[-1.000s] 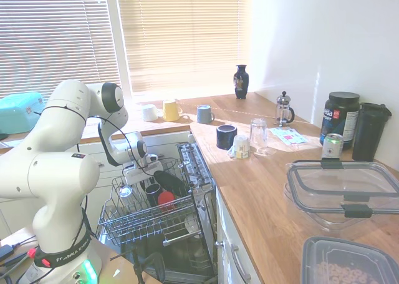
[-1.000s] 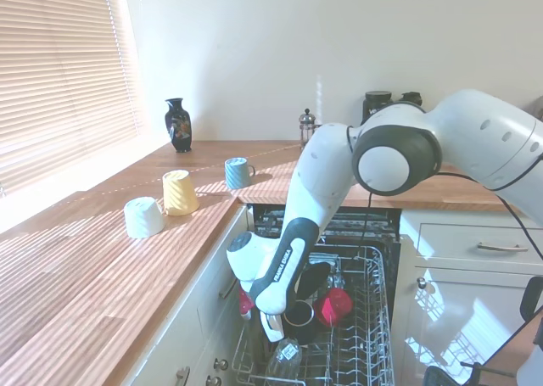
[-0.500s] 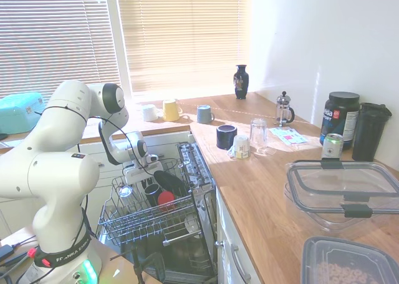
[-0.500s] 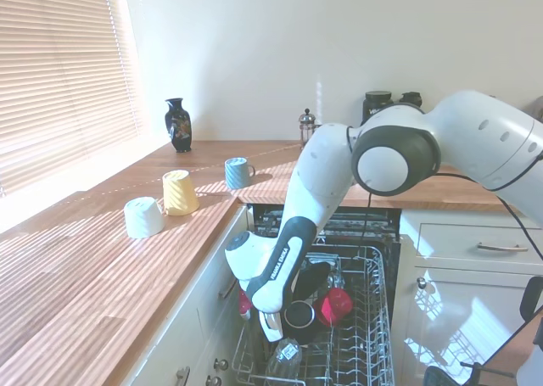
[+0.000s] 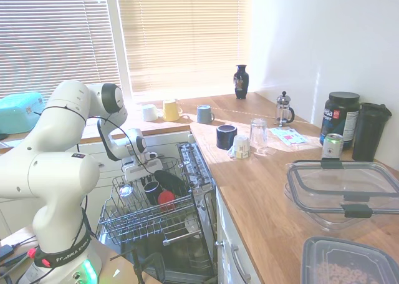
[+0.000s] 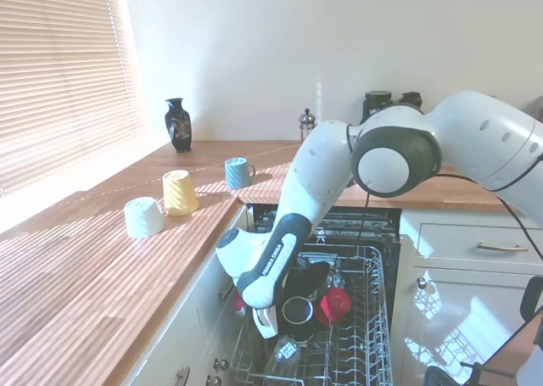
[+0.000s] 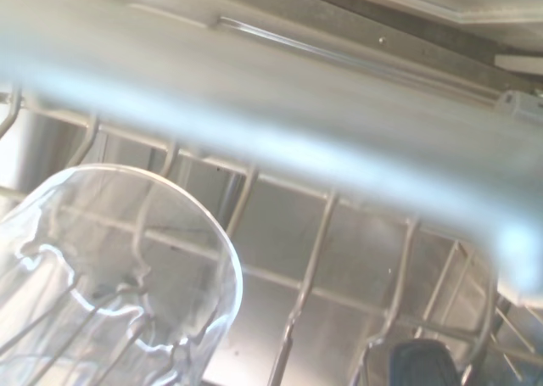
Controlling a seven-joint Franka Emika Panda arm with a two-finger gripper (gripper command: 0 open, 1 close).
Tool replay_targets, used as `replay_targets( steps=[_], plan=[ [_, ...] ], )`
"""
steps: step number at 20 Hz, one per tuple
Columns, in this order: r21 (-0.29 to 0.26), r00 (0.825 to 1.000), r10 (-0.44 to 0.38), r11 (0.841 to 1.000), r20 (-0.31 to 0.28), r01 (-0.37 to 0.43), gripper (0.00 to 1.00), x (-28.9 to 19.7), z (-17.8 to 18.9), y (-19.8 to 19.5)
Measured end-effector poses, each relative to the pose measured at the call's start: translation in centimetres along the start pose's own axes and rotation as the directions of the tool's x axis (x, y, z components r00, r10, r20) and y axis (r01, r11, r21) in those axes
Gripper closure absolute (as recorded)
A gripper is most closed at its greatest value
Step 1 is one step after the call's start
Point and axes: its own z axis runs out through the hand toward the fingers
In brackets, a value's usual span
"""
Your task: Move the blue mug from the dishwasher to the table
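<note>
The blue mug (image 5: 151, 190) stands upright in the dishwasher's wire rack (image 5: 144, 220), dark with its mouth up; the second exterior view shows the mug (image 6: 299, 312) too. My gripper (image 5: 133, 173) hangs low over the rack (image 6: 366, 352), just beside the mug (image 6: 299, 312) on the cabinet side; the gripper (image 6: 264, 321) has the mug in its hold. The wrist view shows rack wires, an overturned clear glass (image 7: 114, 276) and a dark blue shape (image 7: 424, 365) at the edge. The wooden table (image 5: 262, 184) runs along the right.
In the rack lie a red cup (image 5: 165, 199), a black item (image 5: 169, 180) and a glass (image 5: 126, 189). On the table stand a second navy mug (image 5: 225, 136), a grey-blue mug (image 5: 204, 113), a yellow mug (image 5: 170, 109), a white mug (image 5: 149, 112), a vase (image 5: 241, 81) and plastic containers (image 5: 341, 193).
My gripper has moved up a little. The mug has shifted a little with it; the other dishes have not moved.
</note>
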Motion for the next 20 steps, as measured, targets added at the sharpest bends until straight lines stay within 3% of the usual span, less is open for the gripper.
replay_targets(
  steps=[3, 15, 20],
  plan=[
    [-0.023, 1.0, 0.013, 1.0, 0.016, -0.012, 1.0, 0.3, -1.4, -0.4],
    [-0.047, 0.996, 0.088, 0.995, -0.032, -0.09, 1.0, 1.5, -9.3, 2.2],
    [-0.026, 0.988, 0.136, 0.99, -0.077, -0.138, 1.0, 1.6, -14.9, 4.1]
  ],
)
